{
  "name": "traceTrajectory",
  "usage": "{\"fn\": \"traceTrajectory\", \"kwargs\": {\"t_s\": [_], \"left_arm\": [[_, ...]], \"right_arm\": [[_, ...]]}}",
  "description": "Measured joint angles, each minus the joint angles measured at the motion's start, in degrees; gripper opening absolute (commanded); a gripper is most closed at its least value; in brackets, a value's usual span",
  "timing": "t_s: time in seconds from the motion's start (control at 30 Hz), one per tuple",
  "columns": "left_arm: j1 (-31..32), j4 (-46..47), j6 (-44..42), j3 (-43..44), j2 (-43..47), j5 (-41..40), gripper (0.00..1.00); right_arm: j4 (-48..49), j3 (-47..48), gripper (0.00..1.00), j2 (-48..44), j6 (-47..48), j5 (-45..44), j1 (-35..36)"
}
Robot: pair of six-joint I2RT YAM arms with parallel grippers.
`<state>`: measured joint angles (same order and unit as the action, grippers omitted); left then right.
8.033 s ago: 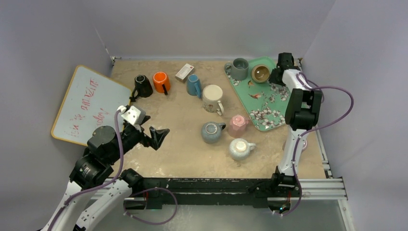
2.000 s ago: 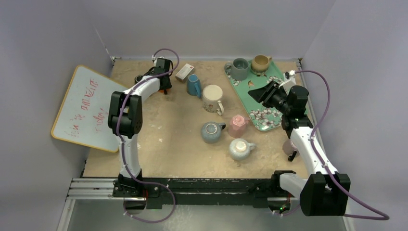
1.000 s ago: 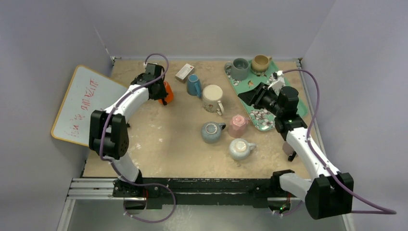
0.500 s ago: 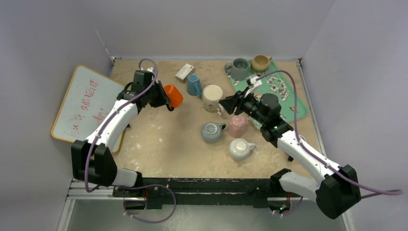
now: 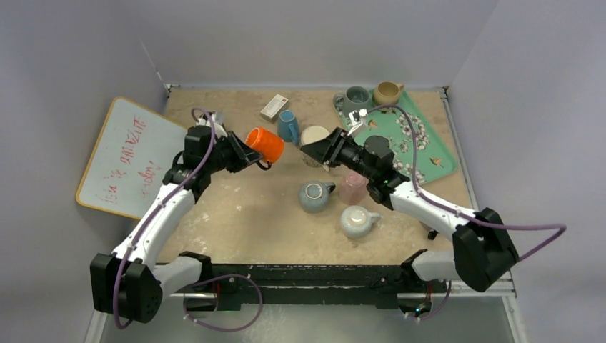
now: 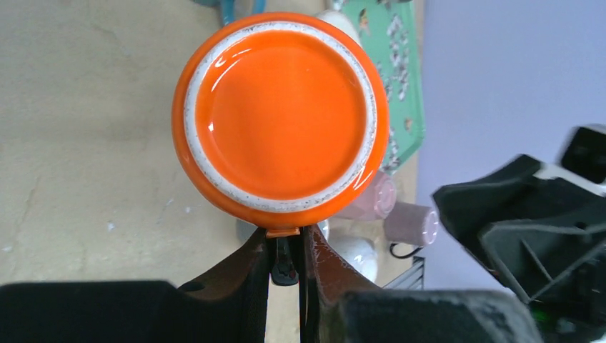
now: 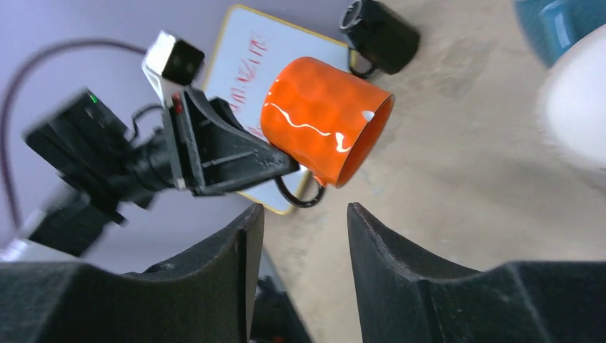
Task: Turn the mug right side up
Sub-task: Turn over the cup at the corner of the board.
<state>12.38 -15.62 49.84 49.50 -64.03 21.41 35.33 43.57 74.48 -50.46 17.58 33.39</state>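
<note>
Sandy bench is seen beneath both arms, and the orange mug is held clear above it on its side, its handle pinched tight in the closed left claw. The right claw is held open just short of the mug's mouth, not touching. A cream mug is half hidden behind that claw. A blue mug, grey mug and pink mug are seen nearby. The black mug is caught only from the right wrist, blurred.
</note>
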Motion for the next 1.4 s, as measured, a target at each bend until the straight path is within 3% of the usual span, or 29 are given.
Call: {"fn": "traceTrajectory", "kwargs": {"t_s": [0.27, 0.57, 0.83, 1.03, 1.4], "left_arm": [[0.0, 9.8, 8.3, -3.5, 4.8, 1.3, 0.00], [0.0, 18.2, 14.8, -4.4, 7.4, 3.0, 0.00], [-0.3, 23.3, 18.4, -6.4, 10.4, 4.2, 0.00], [-0.3, 26.5, 19.5, -7.3, 11.0, 4.5, 0.00], [-0.3, 32.4, 24.4, -12.0, 10.3, 4.6, 0.00]], "right_arm": [[10.2, -0.1, 0.56, 7.4, -20.5, -0.5, 4.5], [21.4, 1.4, 0.53, 17.2, -31.5, -0.5, 7.2], [29.9, 3.9, 0.52, 22.8, -35.1, -0.1, 8.0], [31.3, 1.2, 0.58, 19.8, -35.2, -1.7, 8.2], [34.7, 0.9, 0.58, 16.9, -36.4, -3.0, 8.4]]}}
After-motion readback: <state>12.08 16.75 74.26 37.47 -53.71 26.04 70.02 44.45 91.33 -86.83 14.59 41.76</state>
